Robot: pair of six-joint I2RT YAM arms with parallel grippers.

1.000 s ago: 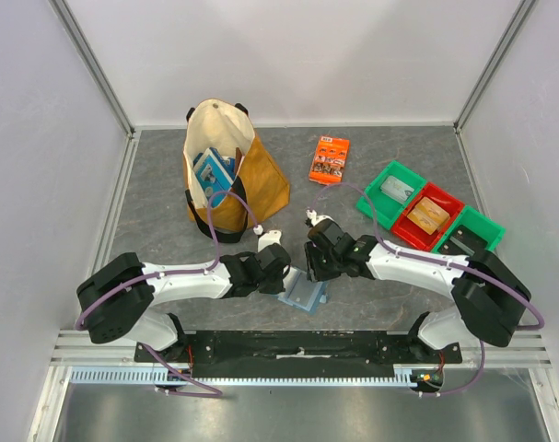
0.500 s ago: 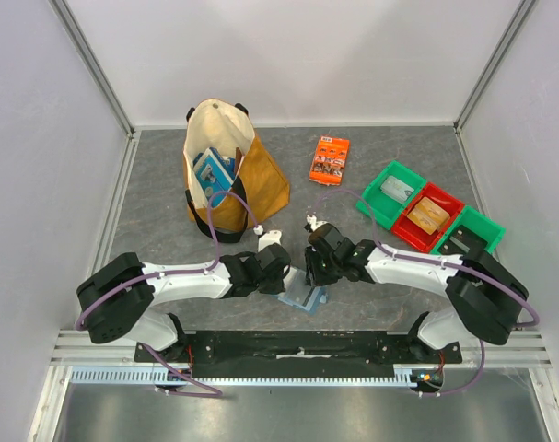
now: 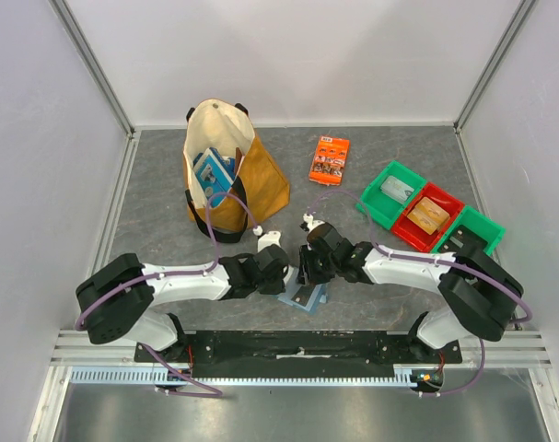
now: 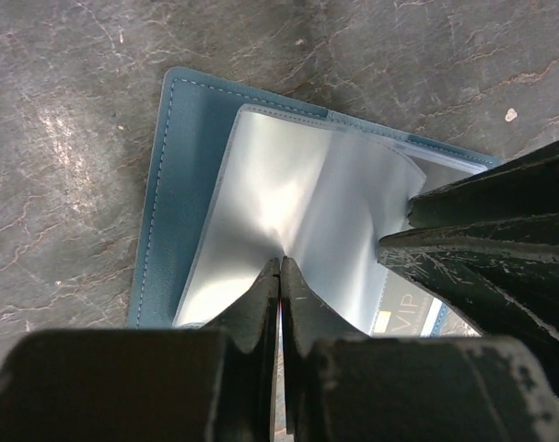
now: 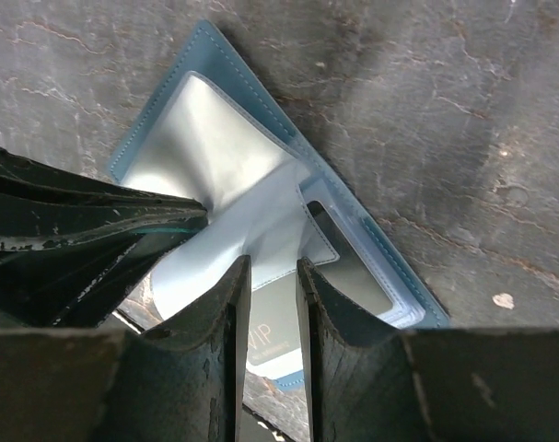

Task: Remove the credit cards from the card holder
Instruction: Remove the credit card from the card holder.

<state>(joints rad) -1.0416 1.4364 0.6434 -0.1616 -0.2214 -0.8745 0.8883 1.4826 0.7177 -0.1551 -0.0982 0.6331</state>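
Left tool (image 4: 280, 264) and right tool (image 5: 271, 264) touch one card holder (image 4: 180, 184).

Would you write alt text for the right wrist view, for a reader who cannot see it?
An open light-blue card holder with clear plastic pockets lies on the grey stone-patterned table, a card printed VIP visible in it. The right gripper hovers over it, jaws narrowly apart, while the left gripper pinches a clear pocket.

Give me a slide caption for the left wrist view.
Left gripper pinches a clear sleeve of the open card holder; right gripper poised alongside.
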